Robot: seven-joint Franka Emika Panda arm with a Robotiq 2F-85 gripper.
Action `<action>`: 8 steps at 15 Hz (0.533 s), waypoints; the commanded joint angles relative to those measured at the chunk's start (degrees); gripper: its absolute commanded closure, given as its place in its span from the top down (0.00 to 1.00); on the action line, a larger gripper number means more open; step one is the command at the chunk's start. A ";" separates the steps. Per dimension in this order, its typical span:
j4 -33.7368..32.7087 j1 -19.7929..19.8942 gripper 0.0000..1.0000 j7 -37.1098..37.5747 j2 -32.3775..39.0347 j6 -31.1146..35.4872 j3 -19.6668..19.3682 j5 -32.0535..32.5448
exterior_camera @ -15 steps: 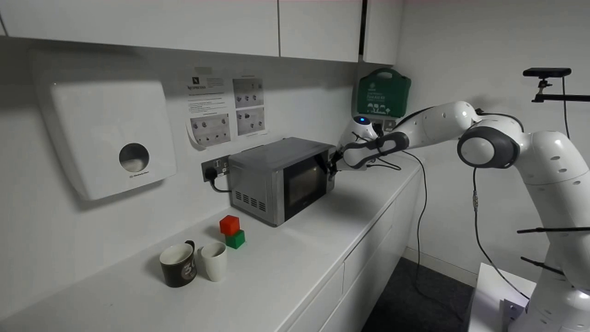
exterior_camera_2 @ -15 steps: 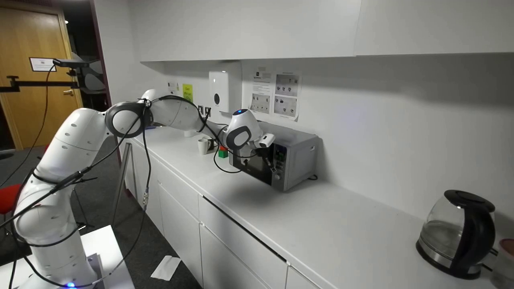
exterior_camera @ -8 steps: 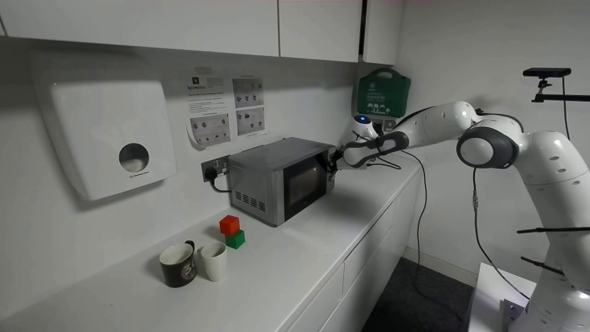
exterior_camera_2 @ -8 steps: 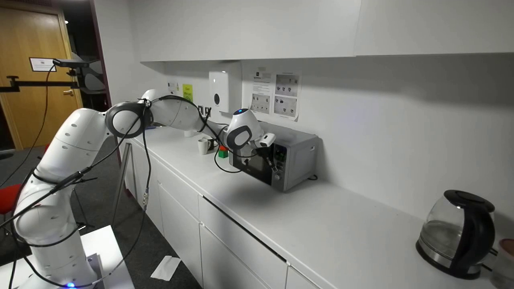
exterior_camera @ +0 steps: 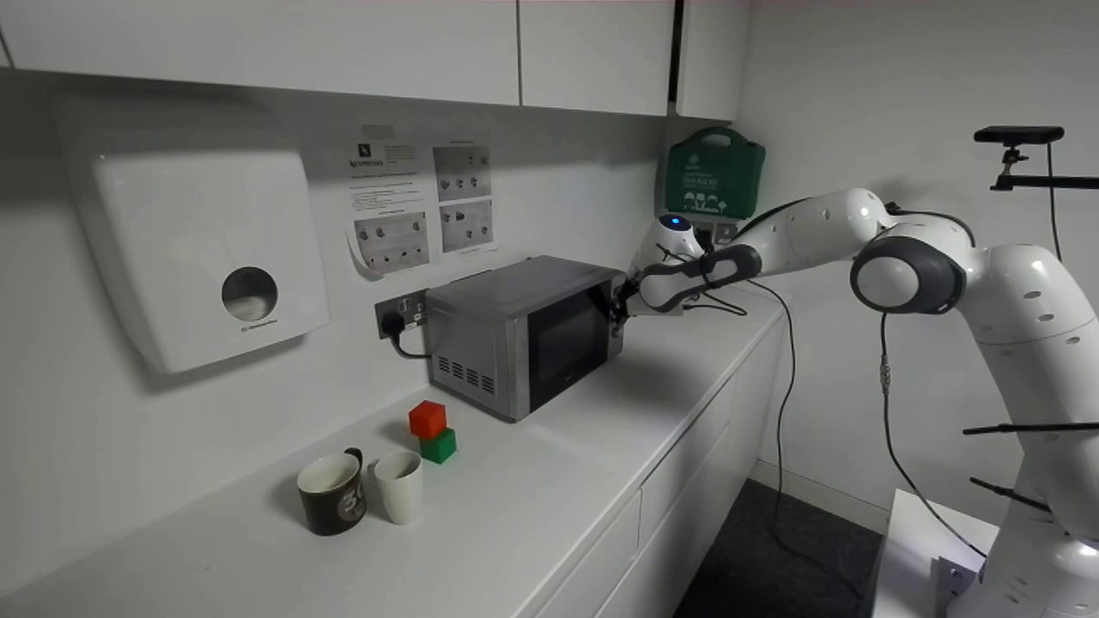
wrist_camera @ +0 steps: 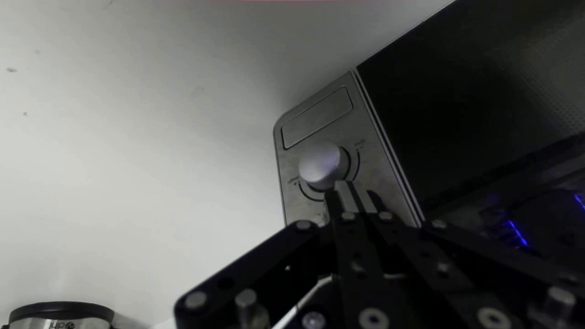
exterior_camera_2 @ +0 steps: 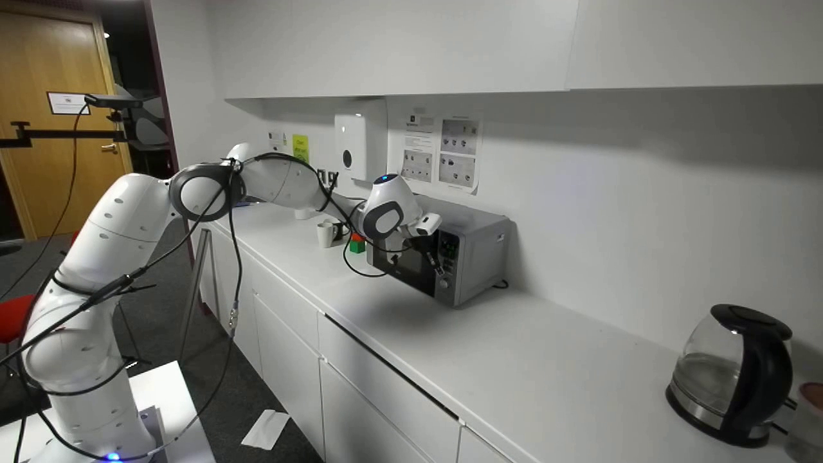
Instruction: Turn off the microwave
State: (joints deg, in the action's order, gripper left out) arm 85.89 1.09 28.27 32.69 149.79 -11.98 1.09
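Note:
The grey microwave [exterior_camera: 549, 339] stands on the counter against the wall, with its dark glass door shut and unlit. It also shows in an exterior view [exterior_camera_2: 481, 257], where the arm hides part of its door. In the wrist view its control panel [wrist_camera: 365, 169] shows a round silver knob [wrist_camera: 322, 164] and a flat rectangular button [wrist_camera: 317, 118]. My gripper [wrist_camera: 349, 183] is shut, fingertips together with nothing between them. The tips are right at the panel, beside the knob; whether they touch the panel is unclear. The part of the panel behind the fingers is hidden.
A black mug [exterior_camera: 332, 498], a white mug [exterior_camera: 400, 489], a red block [exterior_camera: 428, 419] and a green block [exterior_camera: 439, 446] stand on the counter. A glass kettle [exterior_camera_2: 733, 379] stands at its far end. Wall cupboards [exterior_camera: 343, 51] overhang the counter. Cables hang from the arm.
The glow inside the microwave's window, seen in the earlier frames, has gone out, and the display's green light looks dimmer. The arm and gripper have barely moved.

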 commanded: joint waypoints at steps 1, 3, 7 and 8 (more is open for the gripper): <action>-4.49 0.54 0.00 -0.02 2.38 -0.03 0.56 -1.90; -4.57 0.49 0.00 -0.12 2.32 -0.13 0.58 -2.01; 1.43 -0.24 0.00 -1.51 -2.51 -3.80 0.20 -0.64; 3.58 -0.69 0.00 -1.59 -4.35 -5.65 -0.29 0.24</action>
State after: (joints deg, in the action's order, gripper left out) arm 85.75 1.02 28.06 32.56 148.30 -11.87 0.57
